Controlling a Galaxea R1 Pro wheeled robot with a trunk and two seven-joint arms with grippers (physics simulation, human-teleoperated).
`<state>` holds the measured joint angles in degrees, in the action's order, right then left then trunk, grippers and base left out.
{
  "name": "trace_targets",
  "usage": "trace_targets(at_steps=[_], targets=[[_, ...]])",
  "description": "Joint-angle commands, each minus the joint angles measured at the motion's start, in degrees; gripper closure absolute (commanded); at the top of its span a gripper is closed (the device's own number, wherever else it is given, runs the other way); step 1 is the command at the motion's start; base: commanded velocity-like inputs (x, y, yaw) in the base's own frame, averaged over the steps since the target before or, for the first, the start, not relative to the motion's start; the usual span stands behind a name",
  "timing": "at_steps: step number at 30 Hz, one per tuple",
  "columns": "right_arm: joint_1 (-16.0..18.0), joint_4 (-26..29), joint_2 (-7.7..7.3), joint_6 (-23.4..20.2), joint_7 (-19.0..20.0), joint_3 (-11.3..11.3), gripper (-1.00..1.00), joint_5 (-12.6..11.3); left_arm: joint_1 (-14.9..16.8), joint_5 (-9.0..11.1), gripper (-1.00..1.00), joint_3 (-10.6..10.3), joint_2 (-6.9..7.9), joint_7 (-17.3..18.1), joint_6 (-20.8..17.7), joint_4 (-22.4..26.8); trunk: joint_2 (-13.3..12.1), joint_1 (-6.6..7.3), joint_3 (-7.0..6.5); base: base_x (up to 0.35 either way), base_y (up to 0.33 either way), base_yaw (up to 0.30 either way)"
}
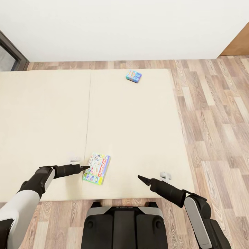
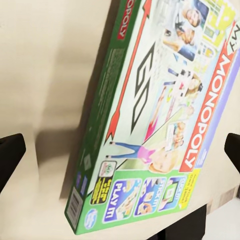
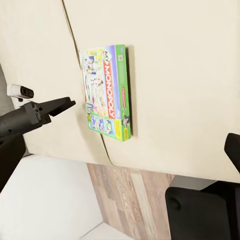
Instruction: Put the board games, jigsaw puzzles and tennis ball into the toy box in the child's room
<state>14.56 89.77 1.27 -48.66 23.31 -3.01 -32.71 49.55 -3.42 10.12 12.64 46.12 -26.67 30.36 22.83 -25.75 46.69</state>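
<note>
Beige bed (image 1: 48,121), widest item in the head view, spread across the wood floor (image 1: 214,114) with a seam down the mattress. White wall (image 1: 121,27) behind the bed.

White-green board game (image 1: 97,169) lying flat on the mattress near the bed's front edge, just right of the seam; "MONOPOLY" lettering legible in the left wrist view (image 2: 150,115) and the right wrist view (image 3: 107,92).

Smaller blue board game (image 1: 134,75) lying flat near the bed's far edge, well apart from the white-green box.

Left gripper (image 1: 84,168) just beside the left edge of the white-green board game, tips pointing at it; contact not determinable. Fingers spread wide in the left wrist view, dark tips at both picture edges, box between them.

Right gripper (image 1: 140,178) over the mattress to the right of the white-green box, apart from it, holding nothing; jaw opening not determinable.
</note>
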Motion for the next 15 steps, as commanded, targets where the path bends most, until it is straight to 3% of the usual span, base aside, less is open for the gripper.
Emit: trace_targets(at_steps=[1, 9, 15], targets=[[0.03, 0.02, 0.06, -0.38, 0.31, -0.16, -1.0, 0.12, 0.03, -0.36, -1.0, 0.35, -0.05, 0.38, -0.43, 0.05, 0.09, -0.03, 0.06, 0.0, 0.0, 0.0], [0.03, -0.03, 0.07, -0.31, 0.33, -0.16, -1.0, 0.1, 0.03, -0.36, -1.0, 0.34, -0.07, 0.37, -0.4, 0.05, 0.09, -0.03, 0.06, 0.0, -0.015, 0.0], [0.03, -0.03, 0.05, -0.3, 0.33, -0.16, -1.0, 0.1, 0.05, -0.35, -1.0, 0.34, -0.07, 0.37, -0.4, 0.05, 0.09, -0.03, 0.06, 0.0, -0.211, 0.0]])
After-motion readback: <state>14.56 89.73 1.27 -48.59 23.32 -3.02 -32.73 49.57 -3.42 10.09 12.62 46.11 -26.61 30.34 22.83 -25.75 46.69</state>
